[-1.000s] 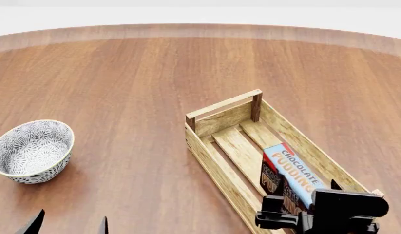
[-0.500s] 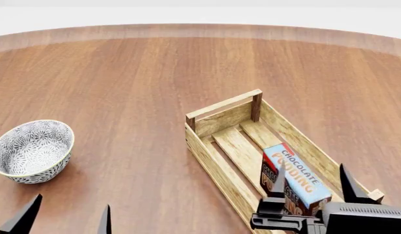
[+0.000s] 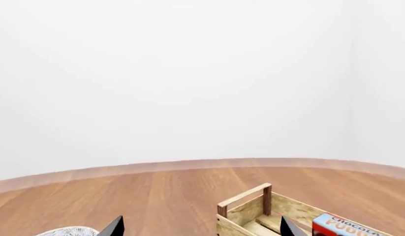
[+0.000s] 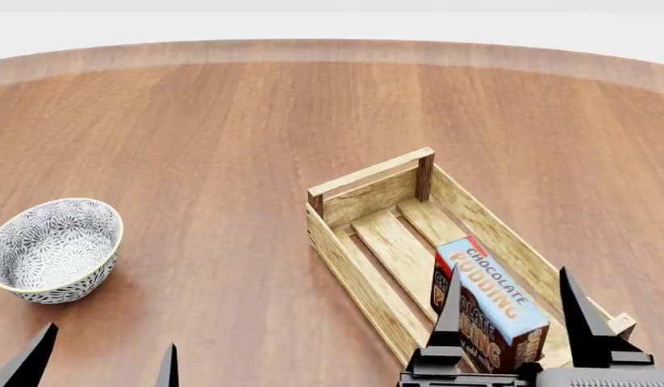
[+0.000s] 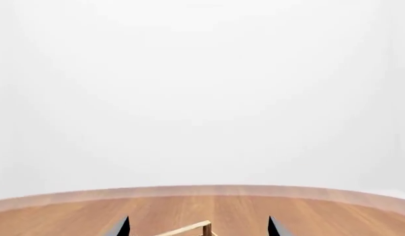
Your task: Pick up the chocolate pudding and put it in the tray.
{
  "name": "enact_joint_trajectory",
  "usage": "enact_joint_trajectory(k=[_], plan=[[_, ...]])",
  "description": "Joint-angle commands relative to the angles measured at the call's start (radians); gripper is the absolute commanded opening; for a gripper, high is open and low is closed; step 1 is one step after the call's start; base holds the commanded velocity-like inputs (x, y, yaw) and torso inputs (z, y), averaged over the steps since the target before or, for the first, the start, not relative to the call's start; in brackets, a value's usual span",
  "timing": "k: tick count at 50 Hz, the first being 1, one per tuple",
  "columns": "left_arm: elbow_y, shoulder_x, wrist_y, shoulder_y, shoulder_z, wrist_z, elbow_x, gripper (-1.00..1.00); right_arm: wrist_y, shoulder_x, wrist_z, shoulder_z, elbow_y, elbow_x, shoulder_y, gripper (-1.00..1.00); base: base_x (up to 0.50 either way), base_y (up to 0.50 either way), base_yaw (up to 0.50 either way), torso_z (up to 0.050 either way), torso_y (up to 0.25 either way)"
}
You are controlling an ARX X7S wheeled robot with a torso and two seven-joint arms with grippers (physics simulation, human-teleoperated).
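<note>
The chocolate pudding carton (image 4: 491, 297) lies inside the light-wood slatted tray (image 4: 359, 268), its light-blue face up, toward the tray's near end. It also shows in the left wrist view (image 3: 350, 225), inside the tray (image 3: 245, 212). My right gripper (image 4: 515, 310) is open, its black fingers apart on either side of the carton's near end and raised clear of it. In the right wrist view only the tray's far handle (image 5: 189, 229) shows between the fingertips. My left gripper (image 4: 100, 363) is open and empty at the bottom left.
A grey-white patterned bowl (image 4: 54, 248) stands on the round wooden table (image 4: 224, 145) at the left, just beyond my left gripper. The table's far edge curves across the top of the head view.
My right gripper has opened, let go of the carton and tilted up; its fingers now stand apart around the carton's near end. The carton rests in the tray. The left gripper shifted slightly.
</note>
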Motion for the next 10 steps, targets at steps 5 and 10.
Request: enact_joint_trajectory(k=[5,10], plan=[[0.010,-0.007,0.008,0.010,0.005,-0.005,-0.001,1.00,-0.027,0.000,0.008,-0.004,-0.040,-0.008,-0.039,1.00,0.00,0.00,0.00,0.000,0.000],[0.010,-0.008,0.009,0.008,0.007,-0.006,0.003,1.00,-0.033,-0.003,0.007,-0.011,-0.039,-0.017,-0.042,1.00,0.00,0.00,0.00,0.000,0.000]])
